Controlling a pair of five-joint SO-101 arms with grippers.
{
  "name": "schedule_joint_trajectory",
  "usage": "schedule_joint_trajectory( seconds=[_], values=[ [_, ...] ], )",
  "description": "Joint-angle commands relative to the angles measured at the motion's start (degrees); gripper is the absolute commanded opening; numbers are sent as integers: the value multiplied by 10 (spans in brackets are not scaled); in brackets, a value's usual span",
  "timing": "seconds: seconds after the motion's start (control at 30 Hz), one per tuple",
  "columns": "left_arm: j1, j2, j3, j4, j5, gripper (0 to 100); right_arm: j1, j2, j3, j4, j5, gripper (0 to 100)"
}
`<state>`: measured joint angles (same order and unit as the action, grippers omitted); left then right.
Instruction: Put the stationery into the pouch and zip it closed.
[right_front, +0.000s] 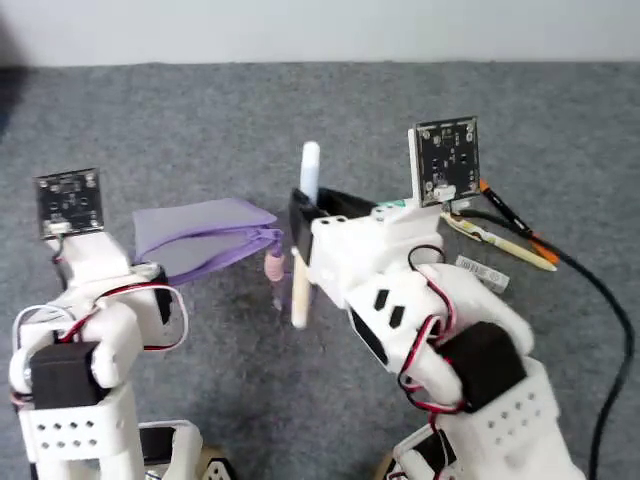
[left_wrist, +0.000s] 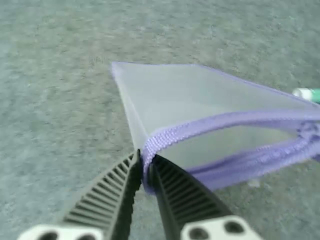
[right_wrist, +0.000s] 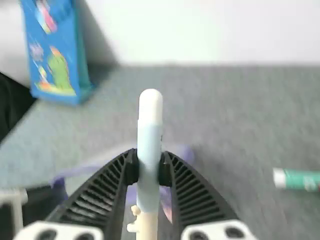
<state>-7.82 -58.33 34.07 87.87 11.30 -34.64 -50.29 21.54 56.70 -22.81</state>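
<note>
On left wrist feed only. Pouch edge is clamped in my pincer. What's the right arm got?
Observer: The right pincer is shut on a pale pen, white cap pointing away from the wrist.
Operator: Where's that relative to the pouch?
Observer: In the high view, the pale pen sits just off the zipper end of the pouch, crosswise to it, not inside.
Operator: More to load?
Observer: Yes. An orange-and-black pen and a yellow pen lie on the table past the right pincer, on the side away from the pouch.
</note>
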Motion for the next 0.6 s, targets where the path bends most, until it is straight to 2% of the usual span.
schedule_joint_trajectory(
  seconds=[0.0, 0.23, 0.43, 0.57],
  values=[
    [37, 4, -29, -12, 49, 11, -3, -15, 32, -112, 8, 8],
    [66, 4, -27, -15, 82, 11, -4, 38, 42, -258, 8, 8],
    [66, 11, -28, -16, 82, 11, -47, 95, 45, -357, 78, 8],
    [66, 51, -60, -5, 99, 11, -66, 133, 45, -402, 96, 8]
  ],
)
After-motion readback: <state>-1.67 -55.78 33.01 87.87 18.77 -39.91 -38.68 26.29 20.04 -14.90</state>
